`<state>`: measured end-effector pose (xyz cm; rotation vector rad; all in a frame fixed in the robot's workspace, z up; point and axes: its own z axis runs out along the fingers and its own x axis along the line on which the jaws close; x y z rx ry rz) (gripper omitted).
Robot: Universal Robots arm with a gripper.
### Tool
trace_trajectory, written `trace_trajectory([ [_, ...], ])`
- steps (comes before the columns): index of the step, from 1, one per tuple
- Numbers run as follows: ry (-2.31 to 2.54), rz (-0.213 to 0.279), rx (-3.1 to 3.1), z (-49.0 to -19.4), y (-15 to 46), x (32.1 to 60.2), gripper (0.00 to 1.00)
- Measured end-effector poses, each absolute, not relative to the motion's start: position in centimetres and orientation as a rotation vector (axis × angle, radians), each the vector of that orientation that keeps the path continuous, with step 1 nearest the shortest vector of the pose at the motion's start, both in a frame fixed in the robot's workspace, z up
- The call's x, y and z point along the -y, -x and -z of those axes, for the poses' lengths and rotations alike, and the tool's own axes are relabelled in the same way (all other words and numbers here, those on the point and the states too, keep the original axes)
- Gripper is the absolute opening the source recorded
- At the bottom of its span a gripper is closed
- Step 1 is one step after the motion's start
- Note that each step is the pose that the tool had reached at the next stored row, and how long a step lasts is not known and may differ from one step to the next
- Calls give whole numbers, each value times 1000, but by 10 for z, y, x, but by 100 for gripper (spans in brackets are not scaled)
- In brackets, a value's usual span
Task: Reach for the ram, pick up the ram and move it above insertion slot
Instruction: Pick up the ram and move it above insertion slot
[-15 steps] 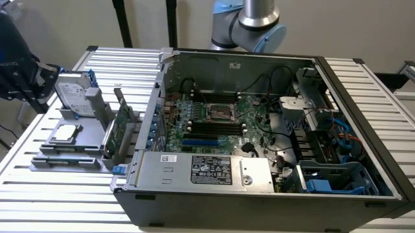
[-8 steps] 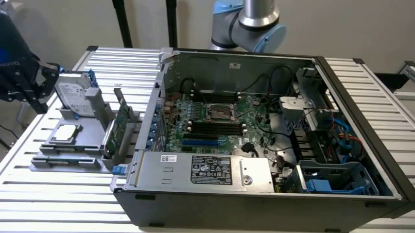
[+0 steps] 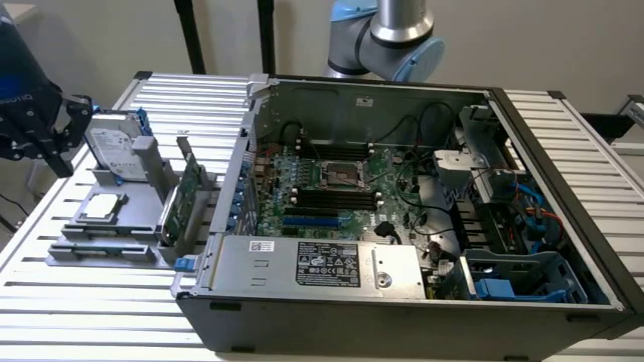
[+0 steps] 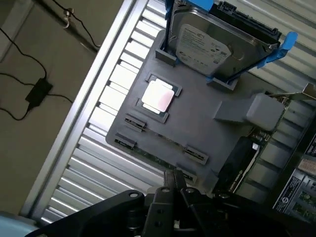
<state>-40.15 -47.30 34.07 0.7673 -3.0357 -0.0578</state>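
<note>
One big black open computer case (image 3: 352,332) lies on the slatted aluminium table (image 3: 90,302), motherboard facing up, we guess for top-down insertion. Beside it, on the exterior view's left, a grey plastic parts tray (image 4: 197,108) props up a silver hard drive in a blue frame (image 4: 207,44) and a green expansion card (image 3: 181,200). The black gripper (image 4: 174,185) hangs over the tray, fingers pressed together, empty. The thin green ram stick (image 4: 155,159) lies between clips along the tray's edge, untouched.
</note>
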Motion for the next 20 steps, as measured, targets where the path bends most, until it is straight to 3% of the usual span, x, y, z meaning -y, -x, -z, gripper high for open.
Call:
trace_trajectory([
  [20,-1301,54,2841,-339,401,473,11],
])
